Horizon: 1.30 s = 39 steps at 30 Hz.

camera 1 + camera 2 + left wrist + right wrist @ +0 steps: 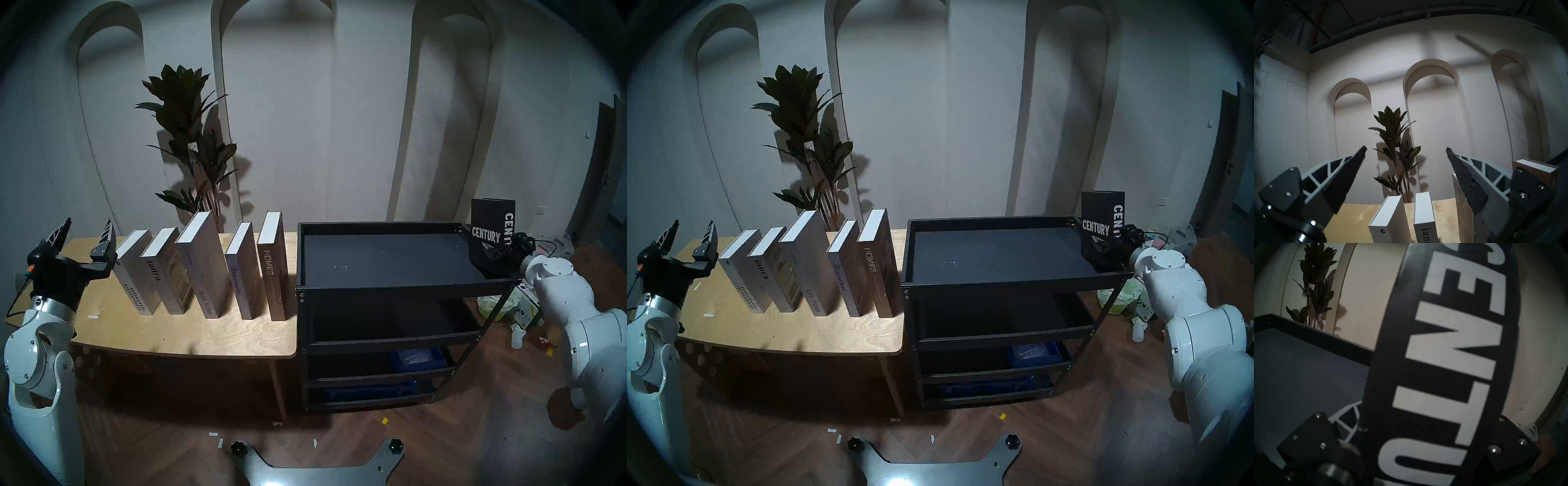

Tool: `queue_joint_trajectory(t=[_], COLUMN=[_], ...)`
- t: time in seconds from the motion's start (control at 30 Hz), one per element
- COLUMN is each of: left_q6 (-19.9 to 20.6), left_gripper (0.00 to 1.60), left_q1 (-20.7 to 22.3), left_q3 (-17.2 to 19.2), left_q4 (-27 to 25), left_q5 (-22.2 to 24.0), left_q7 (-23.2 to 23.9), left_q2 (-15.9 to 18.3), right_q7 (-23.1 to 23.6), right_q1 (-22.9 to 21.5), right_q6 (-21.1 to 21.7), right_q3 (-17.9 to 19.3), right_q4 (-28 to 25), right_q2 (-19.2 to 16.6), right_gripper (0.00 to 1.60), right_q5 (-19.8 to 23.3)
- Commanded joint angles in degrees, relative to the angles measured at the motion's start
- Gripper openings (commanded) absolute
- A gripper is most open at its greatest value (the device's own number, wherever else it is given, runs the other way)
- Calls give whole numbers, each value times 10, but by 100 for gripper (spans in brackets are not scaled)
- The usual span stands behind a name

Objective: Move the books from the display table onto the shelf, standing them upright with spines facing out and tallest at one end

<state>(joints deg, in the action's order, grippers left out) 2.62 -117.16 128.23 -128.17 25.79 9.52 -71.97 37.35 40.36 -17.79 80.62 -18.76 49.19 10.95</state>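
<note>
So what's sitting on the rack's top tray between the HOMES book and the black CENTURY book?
Nothing: the top tray between the HOMES book and the CENTURY book is bare in both head views.

Books on the display table (190,334): five, in one row.
Books at the shelf (400,258): one, the black CENTURY book (488,224), at the right edge of the top tray.
Books total: six.
My grippers: two.
Potted plants: one.

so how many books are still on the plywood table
5, in one row on the display table, left to right: DESIGN HOTELS YEARBOOK, ianra, SPECIAL ISSUE, Discontent, HOMES. None seems hidden.
</note>
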Motion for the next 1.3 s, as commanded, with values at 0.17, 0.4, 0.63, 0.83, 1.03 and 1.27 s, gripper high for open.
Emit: queue_joint_trajectory(t=[0.17, 0.4, 0.63, 0.83, 1.03, 1.27], left_q6=[-5, -5, -4, -4, -4, -4], left_gripper=[160, 160, 160, 160, 160, 160], left_q1=[5, 6, 6, 7, 7, 7], left_q3=[4, 4, 4, 4, 4, 4], left_q4=[-7, -7, -7, -7, -7, -7], left_q5=[0, -1, -1, -1, -2, -2], left_q7=[-2, -1, -1, 0, 0, 1], left_q2=[0, -1, -2, -2, -2, -3], right_q7=[9, 9, 6, 4, 6, 6], right_q1=[16, 18, 12, 10, 6, -3], right_q6=[-20, -26, -26, -27, -27, -26], right_q3=[5, 15, 22, 30, 38, 45], right_q4=[31, 40, 47, 55, 57, 51], right_q2=[-21, -23, -24, -21, -13, -3], right_gripper=[0, 4, 11, 59, 160, 160], right_q5=[3, 13, 20, 26, 33, 39])
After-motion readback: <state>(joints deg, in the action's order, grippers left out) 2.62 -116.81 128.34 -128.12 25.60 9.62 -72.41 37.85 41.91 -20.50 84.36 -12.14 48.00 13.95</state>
